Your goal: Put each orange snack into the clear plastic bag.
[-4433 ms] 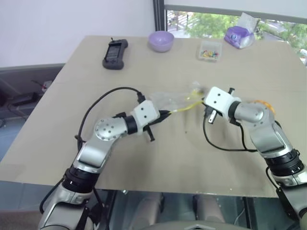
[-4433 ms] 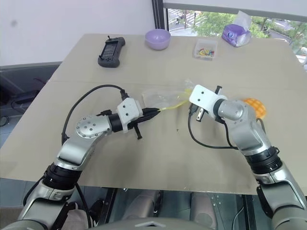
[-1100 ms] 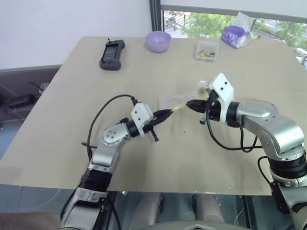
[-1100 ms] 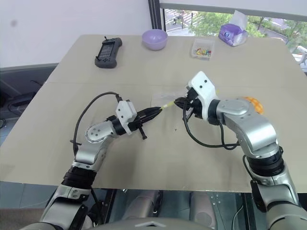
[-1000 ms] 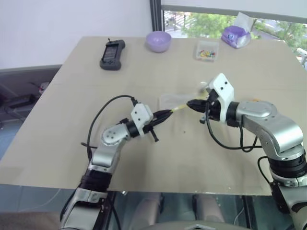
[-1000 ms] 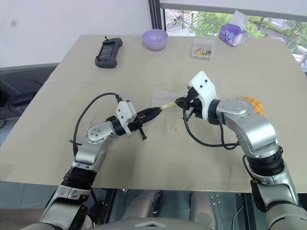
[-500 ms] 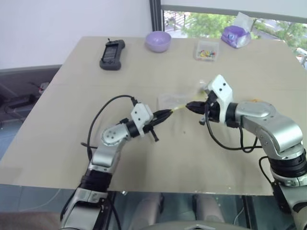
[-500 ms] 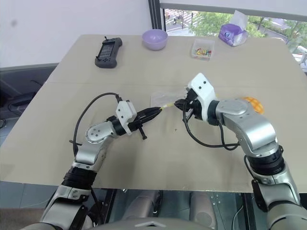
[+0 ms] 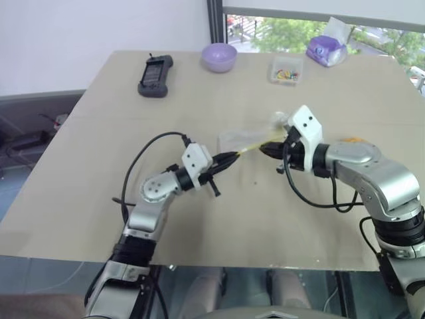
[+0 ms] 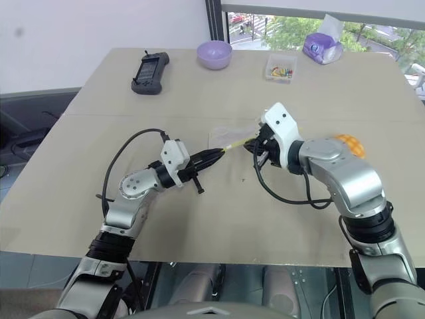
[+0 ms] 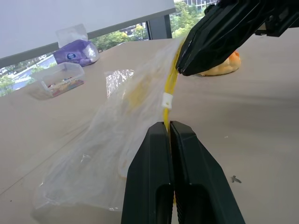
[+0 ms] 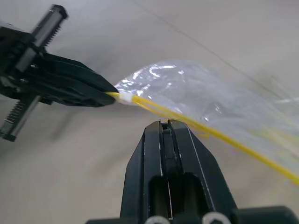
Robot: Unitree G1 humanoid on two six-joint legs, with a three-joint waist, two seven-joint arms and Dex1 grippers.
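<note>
Office or lab room with a test table by a window

A wide beige table fills most of the frame, backed by a plain white wall at upper left and a dark-framed window with green trees outside at upper right. A black handheld controller near the table's far edge and cabling at the left edge suggest a robotics workspace.

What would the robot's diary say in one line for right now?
left pincer: shut on bag's yellow zip strip | right pincer: shut on nothing, tips beside same strip | clear plastic bag: held by left pincer only, above table | orange snack: on table, not bagged
</note>
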